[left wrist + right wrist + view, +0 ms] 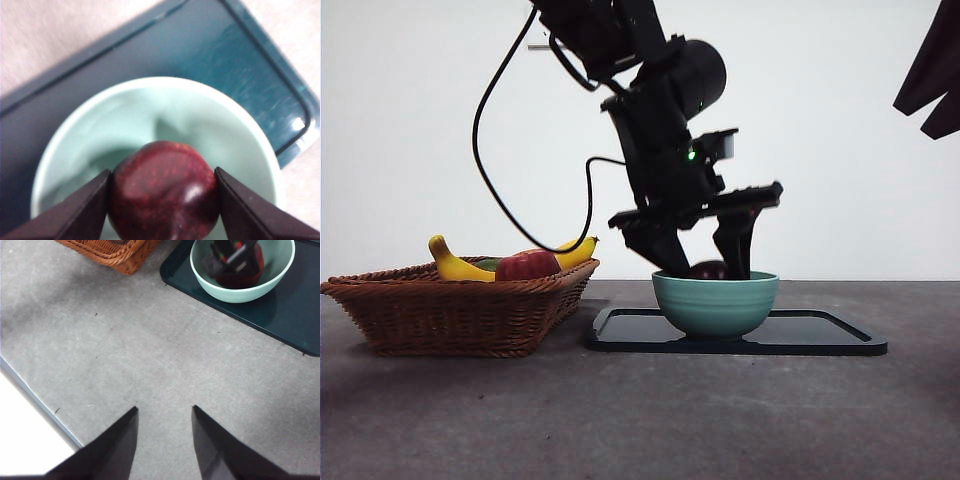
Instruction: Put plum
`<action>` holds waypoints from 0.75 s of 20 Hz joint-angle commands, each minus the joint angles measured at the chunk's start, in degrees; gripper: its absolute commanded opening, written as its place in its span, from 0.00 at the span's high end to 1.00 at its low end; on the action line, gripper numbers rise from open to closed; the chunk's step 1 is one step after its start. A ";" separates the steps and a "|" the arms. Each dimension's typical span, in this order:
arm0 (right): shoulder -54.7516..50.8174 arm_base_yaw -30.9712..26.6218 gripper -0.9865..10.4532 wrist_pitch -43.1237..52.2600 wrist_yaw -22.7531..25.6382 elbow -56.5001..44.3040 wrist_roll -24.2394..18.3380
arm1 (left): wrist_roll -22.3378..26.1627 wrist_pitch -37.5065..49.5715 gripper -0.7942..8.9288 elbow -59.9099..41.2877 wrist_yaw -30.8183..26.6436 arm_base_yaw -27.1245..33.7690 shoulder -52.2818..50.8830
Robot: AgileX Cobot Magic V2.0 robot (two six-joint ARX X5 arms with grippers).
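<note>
The plum [164,192], dark maroon and glossy, sits between the two black jaws of my left gripper [162,200], which is shut on it. It hangs just inside the rim of a pale green bowl [235,135]. In the front view the left gripper [705,262] reaches down into the bowl [715,303] and only the plum's top [710,269] shows above the rim. From the right wrist view the plum [240,270] shows in the bowl [240,290] under the left arm's tip. My right gripper [164,440] is open above bare table, well away from the bowl.
The bowl stands on a dark tray [820,335] right of centre. A wicker basket [460,310] at the left holds a banana [455,265] and a red apple-like fruit [527,265]. The table's edge [40,407] runs near the right gripper.
</note>
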 commanded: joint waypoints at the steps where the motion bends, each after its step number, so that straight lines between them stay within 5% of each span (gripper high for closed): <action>1: 0.31 0.35 0.76 0.17 0.17 0.33 -0.55 | 1.05 -2.89 0.64 6.73 -0.02 -0.57 0.76; 8: 0.26 0.35 0.76 0.17 0.15 0.33 -0.55 | 4.74 -21.16 0.64 29.94 -0.02 1.18 -0.79; 15: -2.93 0.35 0.76 0.13 0.20 0.33 -0.46 | 4.94 -29.88 0.64 31.47 -0.17 6.78 -13.55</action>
